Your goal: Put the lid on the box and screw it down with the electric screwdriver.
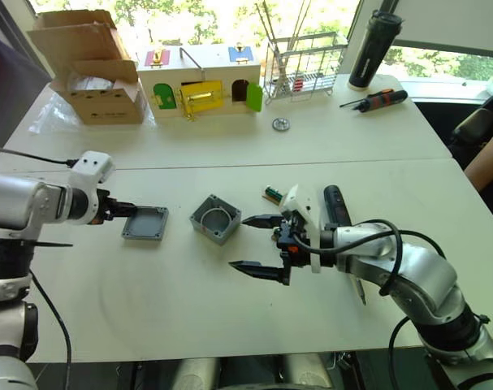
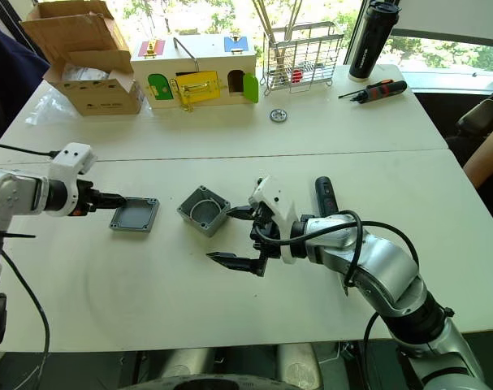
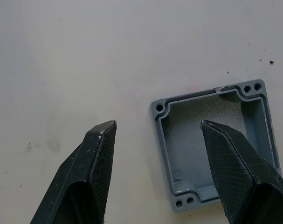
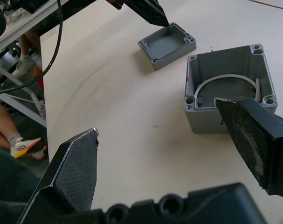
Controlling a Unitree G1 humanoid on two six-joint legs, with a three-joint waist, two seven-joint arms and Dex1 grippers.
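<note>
Grey lid (image 3: pixel 211 144) (hollow up) below left claw (image 3: pixel 157 135) fingers.

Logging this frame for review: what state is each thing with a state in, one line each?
lid: off the box, lying hollow side up on the table, beside the box.
box: open, empty but for a white ring inside.
electric screwdriver: lying flat, unheld.
left gripper: open, at the lid.
right gripper: open, empty, near the box.
cardboard carton: flaps open.
wooden box: green door ajar.
</note>
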